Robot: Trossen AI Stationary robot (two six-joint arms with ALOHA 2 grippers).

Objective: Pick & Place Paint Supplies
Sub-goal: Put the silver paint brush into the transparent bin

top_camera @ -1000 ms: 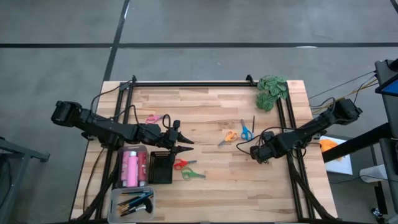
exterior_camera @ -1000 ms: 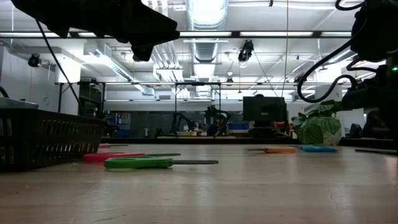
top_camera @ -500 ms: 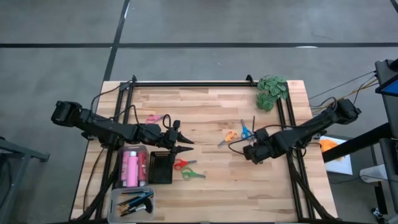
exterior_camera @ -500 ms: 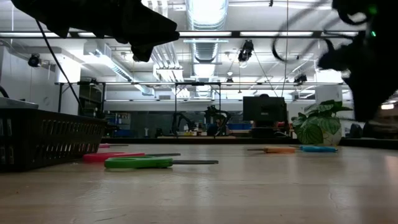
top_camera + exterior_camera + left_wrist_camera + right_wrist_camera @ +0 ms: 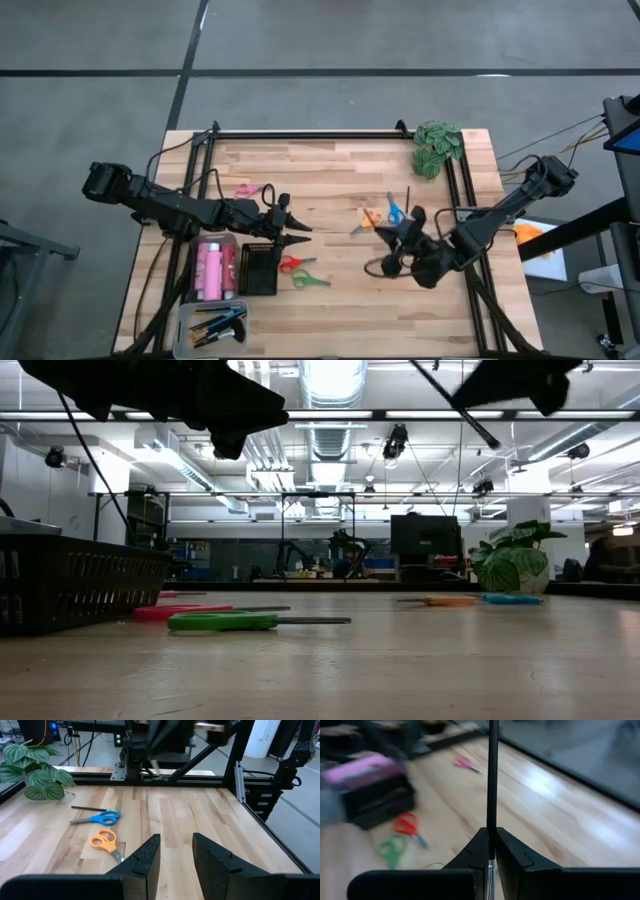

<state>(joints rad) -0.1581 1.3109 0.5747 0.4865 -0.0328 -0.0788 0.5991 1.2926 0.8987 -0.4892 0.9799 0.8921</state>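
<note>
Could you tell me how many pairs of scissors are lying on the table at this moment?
5: pink scissors behind the left end effector, red scissors and green scissors beside the black basket, orange scissors and blue scissors near the right end effector. Others may be hidden.

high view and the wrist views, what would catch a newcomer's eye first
The right gripper stands out first: its fingers are shut on a thin dark brush, held above the table's right half near the orange scissors and blue scissors. Next come the bright pink paint bottles in a tray at the front left, with the red scissors and green scissors lying beside the black basket. The left gripper hangs open just above that basket.
</note>
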